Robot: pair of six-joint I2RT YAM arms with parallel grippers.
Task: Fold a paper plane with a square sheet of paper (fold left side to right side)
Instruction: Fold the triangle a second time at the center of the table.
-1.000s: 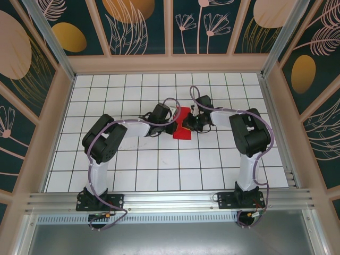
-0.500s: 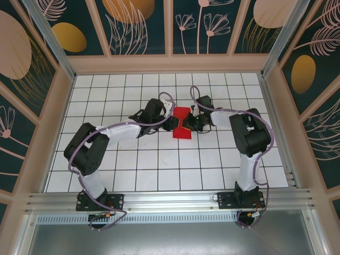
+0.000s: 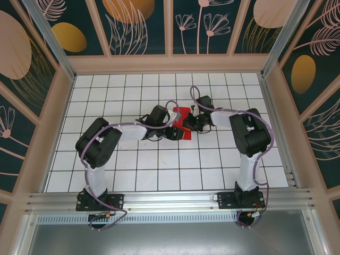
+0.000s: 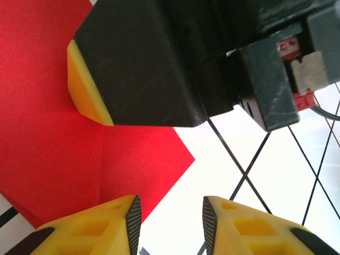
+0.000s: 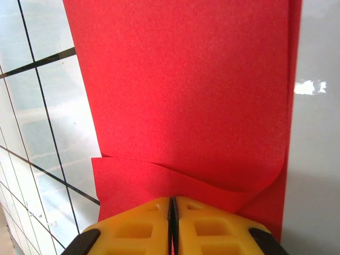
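Note:
The square sheet of paper (image 3: 183, 113) lies partly folded at mid-table, bright red, between my two grippers. In the right wrist view the sheet (image 5: 186, 79) shows a raised, curling flap just ahead of my right gripper (image 5: 171, 204), which is shut with its tips down on the paper. From the left wrist view, the right gripper's yellow fingertips (image 4: 85, 90) sit on a crease in the sheet (image 4: 53, 159). My left gripper (image 4: 172, 223) is open at the sheet's pointed corner. One of its fingers overlaps the red edge, and only white table lies between them. From above, the left gripper (image 3: 174, 131) is at the sheet's near-left edge and the right gripper (image 3: 192, 123) at its right.
The white gridded table (image 3: 159, 164) is ringed by wooden-framed patterned walls (image 3: 170, 64). An aluminium rail (image 3: 170, 199) runs along the near edge by the arm bases. Both forearms meet over the middle, with cables looping above them.
My left arm swung out to the left, then came back to the sheet's near-left edge, with its jaws wider apart. The right gripper has stayed put on the paper.

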